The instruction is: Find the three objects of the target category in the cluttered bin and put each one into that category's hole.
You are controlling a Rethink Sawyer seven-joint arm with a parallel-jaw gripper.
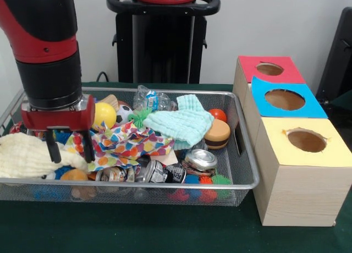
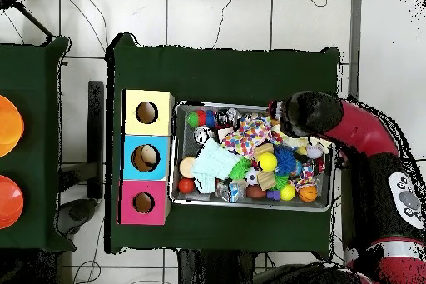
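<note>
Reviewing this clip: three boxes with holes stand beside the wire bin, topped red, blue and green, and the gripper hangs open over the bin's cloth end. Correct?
Not quite. The third box is topped yellow, not green, as the front view shows, next to the blue box and red box. The gripper does hang open over the wire bin.

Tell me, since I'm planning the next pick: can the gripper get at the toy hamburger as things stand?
Probably yes. The toy hamburger lies uncovered at the bin's end nearest the boxes, only touching the mint cloth. The open gripper hovers at the opposite end, so it must cross over.
</note>
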